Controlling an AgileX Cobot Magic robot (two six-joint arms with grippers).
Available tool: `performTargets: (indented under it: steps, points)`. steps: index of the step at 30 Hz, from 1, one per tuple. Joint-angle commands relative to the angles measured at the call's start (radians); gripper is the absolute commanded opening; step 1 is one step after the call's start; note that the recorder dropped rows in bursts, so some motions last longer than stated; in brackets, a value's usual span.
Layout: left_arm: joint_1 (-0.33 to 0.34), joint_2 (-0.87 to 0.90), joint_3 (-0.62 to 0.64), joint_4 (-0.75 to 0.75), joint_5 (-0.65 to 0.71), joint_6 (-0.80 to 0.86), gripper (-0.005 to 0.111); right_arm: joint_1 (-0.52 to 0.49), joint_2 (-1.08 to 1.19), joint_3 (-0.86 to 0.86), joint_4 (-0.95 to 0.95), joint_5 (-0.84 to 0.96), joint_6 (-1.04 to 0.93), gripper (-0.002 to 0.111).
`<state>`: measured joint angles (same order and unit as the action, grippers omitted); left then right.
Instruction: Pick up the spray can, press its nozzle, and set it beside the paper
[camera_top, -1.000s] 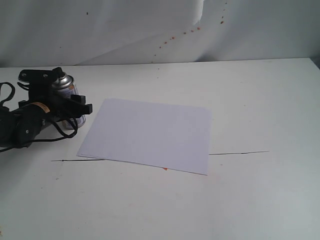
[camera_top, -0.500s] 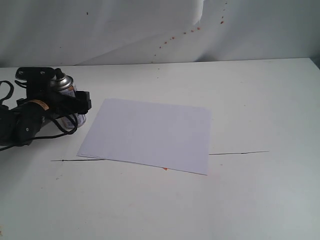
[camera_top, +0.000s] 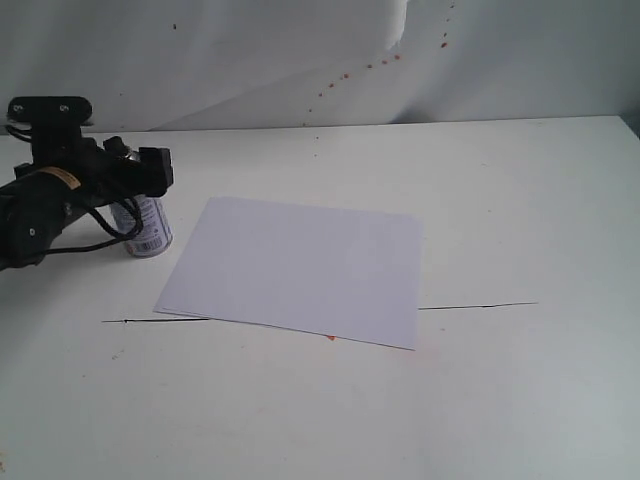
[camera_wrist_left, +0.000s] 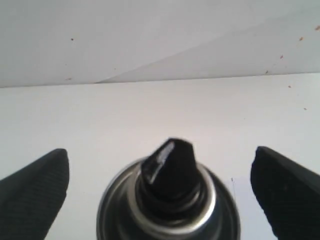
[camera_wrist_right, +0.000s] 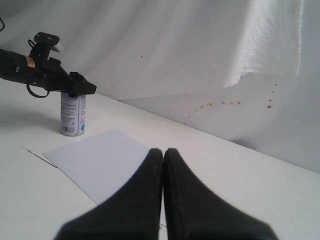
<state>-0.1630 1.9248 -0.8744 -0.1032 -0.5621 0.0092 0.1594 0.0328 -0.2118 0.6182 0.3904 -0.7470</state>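
The spray can (camera_top: 148, 228) stands upright on the table, just left of the white paper (camera_top: 300, 268). My left gripper (camera_top: 140, 165) hangs level with the can's top and is open. In the left wrist view its two fingers stand wide apart on either side of the black nozzle (camera_wrist_left: 169, 165) and silver dome (camera_wrist_left: 212, 202), touching neither. The right wrist view shows the can (camera_wrist_right: 73, 114), the left gripper (camera_wrist_right: 82, 89) over it and the paper (camera_wrist_right: 100, 160). My right gripper (camera_wrist_right: 163, 152) is shut on nothing and is out of the exterior view.
A thin black line (camera_top: 480, 305) runs across the white table on both sides of the paper. A white backdrop (camera_top: 300, 60) with small orange specks rises behind the table's far edge.
My left gripper has risen from around the can's body to the height of its top. The can and the paper have stayed in place.
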Motion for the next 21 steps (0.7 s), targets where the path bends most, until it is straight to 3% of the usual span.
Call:
performTargets:
  steps: [1, 10, 17, 21]
  points:
    - [0.001, -0.071, -0.005, -0.011, 0.042, 0.021, 0.092, 0.003, -0.004, 0.006, 0.003, 0.003, 0.001, 0.000]
    - [0.001, -0.230, -0.005, -0.011, 0.055, 0.021, 0.092, 0.003, -0.004, 0.006, 0.003, 0.003, 0.001, 0.000]
    - [0.001, -0.358, -0.005, -0.011, 0.189, 0.025, 0.090, 0.003, -0.004, 0.006, 0.003, 0.003, 0.001, 0.000]
    - [0.001, -0.424, -0.005, -0.011, 0.267, 0.025, 0.081, 0.003, -0.004, 0.006, 0.003, 0.003, 0.001, 0.000]
